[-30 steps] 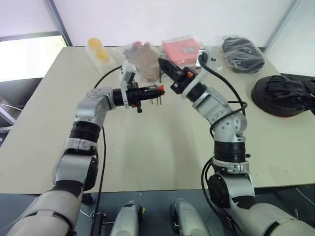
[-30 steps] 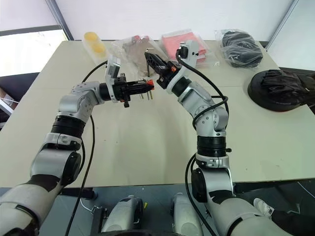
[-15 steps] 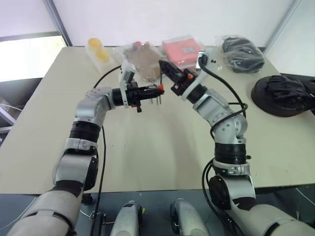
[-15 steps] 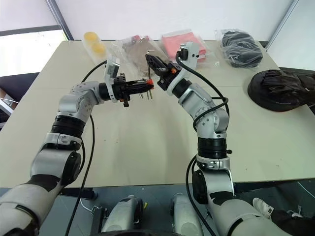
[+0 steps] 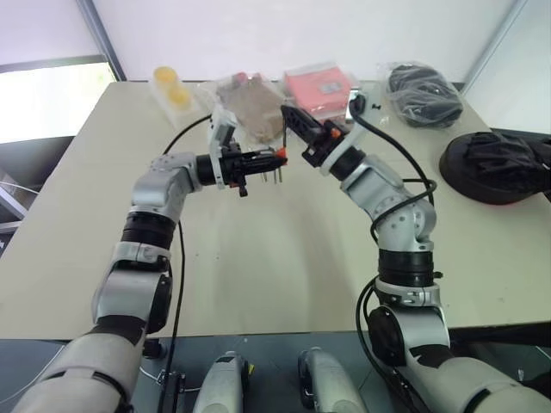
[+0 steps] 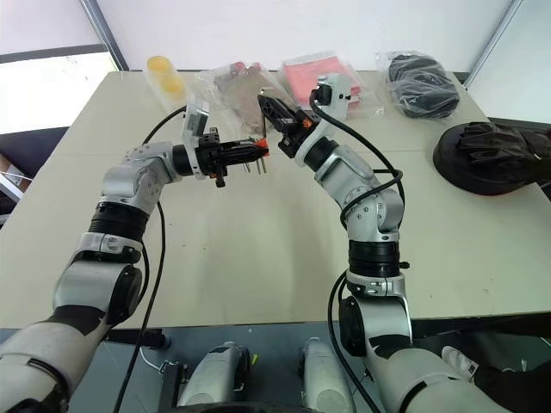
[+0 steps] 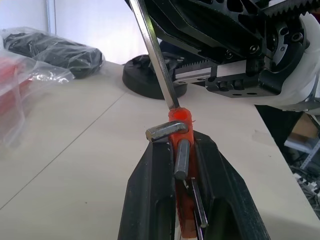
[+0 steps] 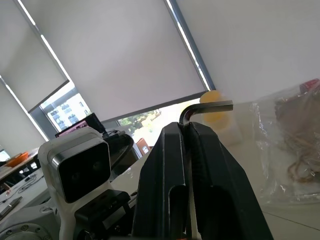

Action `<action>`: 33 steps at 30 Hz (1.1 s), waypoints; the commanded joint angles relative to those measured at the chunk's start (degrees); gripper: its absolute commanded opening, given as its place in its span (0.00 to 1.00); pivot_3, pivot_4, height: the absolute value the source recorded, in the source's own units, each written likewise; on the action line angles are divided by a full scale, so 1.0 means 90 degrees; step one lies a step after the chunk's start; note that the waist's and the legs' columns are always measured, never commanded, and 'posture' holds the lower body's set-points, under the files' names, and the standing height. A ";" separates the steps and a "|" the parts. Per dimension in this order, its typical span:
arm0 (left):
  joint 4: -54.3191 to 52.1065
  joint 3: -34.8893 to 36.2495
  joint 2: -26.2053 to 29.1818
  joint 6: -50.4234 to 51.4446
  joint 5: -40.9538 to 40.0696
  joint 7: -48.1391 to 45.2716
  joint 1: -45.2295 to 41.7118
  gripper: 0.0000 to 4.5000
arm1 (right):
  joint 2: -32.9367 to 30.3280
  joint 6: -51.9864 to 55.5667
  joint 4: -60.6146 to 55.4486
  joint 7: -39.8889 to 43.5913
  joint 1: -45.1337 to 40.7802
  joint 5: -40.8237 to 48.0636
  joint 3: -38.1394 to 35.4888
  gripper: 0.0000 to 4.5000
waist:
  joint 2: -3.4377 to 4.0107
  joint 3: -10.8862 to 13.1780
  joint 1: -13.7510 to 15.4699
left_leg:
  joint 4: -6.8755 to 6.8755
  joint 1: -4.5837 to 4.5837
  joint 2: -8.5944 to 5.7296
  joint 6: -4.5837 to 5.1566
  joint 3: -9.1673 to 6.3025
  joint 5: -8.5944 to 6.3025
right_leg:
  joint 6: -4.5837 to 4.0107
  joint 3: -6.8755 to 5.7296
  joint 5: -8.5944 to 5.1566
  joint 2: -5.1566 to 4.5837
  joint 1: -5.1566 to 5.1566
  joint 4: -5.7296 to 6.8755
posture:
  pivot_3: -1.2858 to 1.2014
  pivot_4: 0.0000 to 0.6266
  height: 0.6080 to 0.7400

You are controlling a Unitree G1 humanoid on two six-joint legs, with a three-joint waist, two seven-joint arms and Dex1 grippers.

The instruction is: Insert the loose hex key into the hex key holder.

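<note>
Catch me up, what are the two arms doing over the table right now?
The left gripper is shut on the red hex key holder, held level above the table. The right gripper is shut on the loose hex key, whose straight end meets the top of the holder. It is at the slot, but not visibly seated yet.

My left gripper (image 7: pixel 176 165) is black, closed on the red-orange hex key holder (image 7: pixel 180 122) with its grey metal prongs. My right gripper (image 8: pixel 187 131) is black too, pinching the dark grey loose hex key (image 8: pixel 206 107). The surface (image 5: pixel 258 249) is plain pale beige. A yellow container (image 5: pixel 172 89) and a pink-red packet (image 5: pixel 317 86) lie behind.
</note>
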 commanded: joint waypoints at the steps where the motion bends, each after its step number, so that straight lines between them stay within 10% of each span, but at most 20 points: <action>1: -0.0238 0.0113 0.0006 -0.0176 -0.0028 0.0009 -0.0163 0.00 | -0.0002 -0.0058 -0.0271 0.0043 0.0023 0.0129 0.0036 0.01 | 0.0000 0.0000 0.0001 | 0.0000 0.0000 0.0000 0.0000 0.0000 0.0000 | 0.0000 0.0000 0.0000 0.0000 0.0000 0.0000 | 0.52 0.24 1.00; 33: -0.0188 0.0165 0.0025 -0.0117 -0.0091 -0.0013 -0.0300 0.00 | -0.0032 -0.0216 -0.0202 0.0032 0.0185 0.0111 0.0176 0.01 | 0.0001 0.0001 0.0000 | 0.0000 0.0000 0.0000 0.0000 0.0000 0.0000 | 0.0000 0.0000 0.0000 0.0000 0.0000 -0.0001 | 0.52 0.24 1.00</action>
